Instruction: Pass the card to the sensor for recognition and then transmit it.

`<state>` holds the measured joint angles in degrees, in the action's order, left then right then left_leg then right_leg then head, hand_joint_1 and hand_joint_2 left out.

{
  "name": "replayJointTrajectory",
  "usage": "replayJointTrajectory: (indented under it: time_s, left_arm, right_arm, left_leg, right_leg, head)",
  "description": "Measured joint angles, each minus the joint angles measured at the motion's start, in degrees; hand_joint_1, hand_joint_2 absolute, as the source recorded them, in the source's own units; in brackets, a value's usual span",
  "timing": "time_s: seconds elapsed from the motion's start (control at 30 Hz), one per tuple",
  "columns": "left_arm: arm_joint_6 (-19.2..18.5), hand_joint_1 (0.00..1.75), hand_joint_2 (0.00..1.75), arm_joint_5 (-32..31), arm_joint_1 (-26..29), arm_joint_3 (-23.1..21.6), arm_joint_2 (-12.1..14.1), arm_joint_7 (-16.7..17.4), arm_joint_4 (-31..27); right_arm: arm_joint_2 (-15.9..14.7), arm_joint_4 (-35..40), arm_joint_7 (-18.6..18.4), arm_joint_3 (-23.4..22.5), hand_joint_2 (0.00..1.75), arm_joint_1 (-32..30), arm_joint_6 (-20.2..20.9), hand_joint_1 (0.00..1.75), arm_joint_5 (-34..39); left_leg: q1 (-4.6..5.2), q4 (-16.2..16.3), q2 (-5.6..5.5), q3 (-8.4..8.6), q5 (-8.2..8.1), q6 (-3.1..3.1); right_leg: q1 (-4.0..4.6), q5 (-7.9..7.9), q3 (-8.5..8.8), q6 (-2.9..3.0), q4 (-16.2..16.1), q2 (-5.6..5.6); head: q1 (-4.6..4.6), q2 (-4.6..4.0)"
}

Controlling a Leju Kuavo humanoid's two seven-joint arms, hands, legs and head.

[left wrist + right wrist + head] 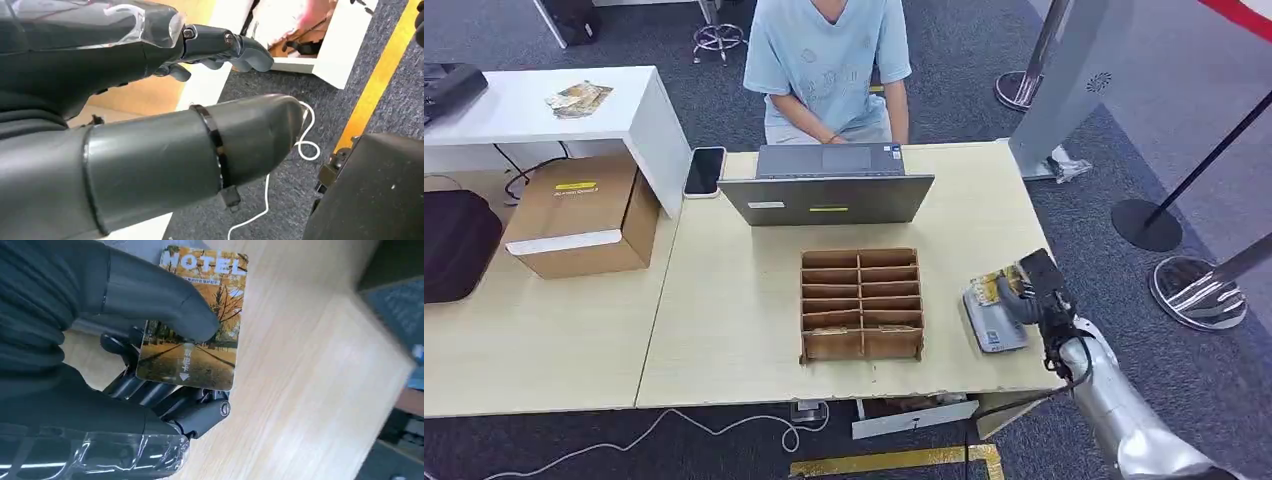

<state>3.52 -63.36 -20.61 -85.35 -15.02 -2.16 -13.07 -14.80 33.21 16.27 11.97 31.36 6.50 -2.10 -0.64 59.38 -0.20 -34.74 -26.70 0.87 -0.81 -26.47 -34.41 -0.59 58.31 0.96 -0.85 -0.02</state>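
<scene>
You see right hand (125, 370) pinching card (197, 335) by thumb, long axis across fingers, above sensor (992, 322), table's (724, 330) 3 o'clock edge. Left hand (150, 125): fingers loosely apart, empty.

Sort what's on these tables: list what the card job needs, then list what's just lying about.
Job:
hotel card, pinched by the right hand
grey sensor pad beneath it
wooden slotted organizer, probably

Lying about:
laptop
phone
cardboard box
spare cards on the white desk

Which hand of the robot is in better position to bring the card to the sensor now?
The right hand. It already pinches the card above the grey sensor at the table's right edge. The left hand hangs low beside the table, holding nothing.
</scene>
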Motion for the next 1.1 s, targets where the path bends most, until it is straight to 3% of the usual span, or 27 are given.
replayJointTrajectory:
  time_s: [0.33,0.57,0.7,0.77,0.9,1.0,1.1]
  left_arm:
    - [0.05,0.00,0.00,-0.07,-0.01,0.00,0.00,-0.50,0.00]
    - [0.26,0.00,0.00,0.26,-0.03,0.00,0.00,-1.64,0.00]
    - [1.31,0.00,0.00,0.70,-0.02,0.00,0.00,-2.80,0.02]
    - [1.29,0.00,0.00,1.25,0.00,0.00,0.00,-3.00,0.04]
    - [1.25,0.00,0.00,3.15,0.04,0.09,0.00,-4.20,0.11]
    - [0.41,0.00,0.00,5.71,0.26,0.94,0.04,-5.95,0.35]
    - [-1.12,0.00,0.00,8.29,0.75,2.63,0.28,-7.06,0.48]
  right_arm:
    - [0.00,2.77,1.43,-3.73,1.75,-1.63,1.41,1.75,2.00]
    - [0.00,7.98,6.51,-6.50,1.75,-2.25,6.57,1.75,9.63]
    - [0.00,13.48,7.73,-7.25,1.75,-1.89,6.15,1.75,11.08]
    - [0.24,16.63,9.20,-7.16,1.75,-0.72,1.38,1.75,8.27]
    - [2.58,21.74,10.51,-4.31,1.75,5.32,-19.35,1.75,-6.36]
    - [5.38,22.57,9.15,0.61,1.75,11.21,-35.57,1.75,-22.12]
    - [8.97,22.39,6.42,5.45,1.75,16.73,-44.69,1.75,-40.80]
  left_leg:
    - [0.00,0.00,0.00,0.00,0.00,0.00]
    - [0.00,0.00,0.01,-0.01,0.00,0.00]
    - [0.01,0.00,0.01,-0.05,0.00,0.00]
    - [0.01,-0.01,0.04,-0.06,0.01,0.01]
    - [0.01,-0.01,0.25,-0.01,0.05,0.06]
    - [0.00,-0.01,0.41,0.09,0.05,0.07]
    - [-0.02,-0.01,0.39,0.10,0.11,0.16]
  right_leg:
    - [0.00,0.00,-0.01,0.00,0.00,-0.02]
    - [-0.01,0.00,-0.01,0.00,0.00,-0.02]
    - [-0.01,0.00,0.00,0.00,0.04,-0.02]
    - [-0.01,0.01,-0.03,0.00,0.06,-0.04]
    - [-0.01,0.03,-0.06,0.03,0.15,-0.23]
    - [-0.01,0.05,-0.10,0.07,0.23,-0.43]
    - [0.01,0.04,-0.15,0.08,0.29,-0.40]
  head:
    - [-0.02,0.00]
    - [0.00,0.00]
    - [-0.02,0.00]
    - [-0.04,0.00]
    - [-0.04,0.00]
    - [-0.04,0.00]
    - [-0.04,0.00]
